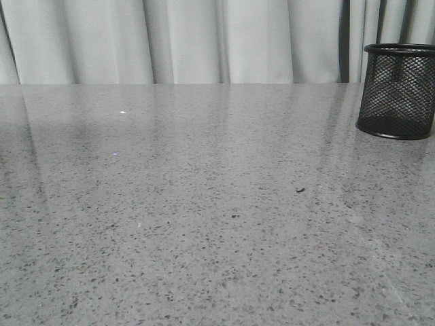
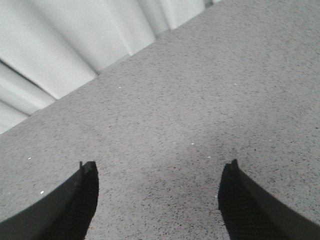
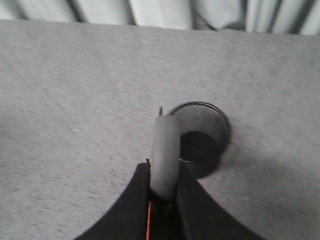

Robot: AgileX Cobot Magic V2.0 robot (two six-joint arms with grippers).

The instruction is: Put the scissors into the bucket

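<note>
The bucket (image 1: 397, 92) is a black wire-mesh cup standing at the far right of the grey speckled table; in the front view neither arm shows. In the right wrist view I look down at the bucket (image 3: 202, 137) from above, its open mouth below and a little past my fingertips. My right gripper (image 3: 165, 167) is shut on the scissors (image 3: 165, 155), seen edge-on as a grey handle with a thin orange line between the jaws. My left gripper (image 2: 159, 172) is open and empty over bare table.
The grey speckled table (image 1: 204, 204) runs back to a pale curtain (image 1: 204, 41) along its far edge. The bucket stands close to the table's right side in the front view.
</note>
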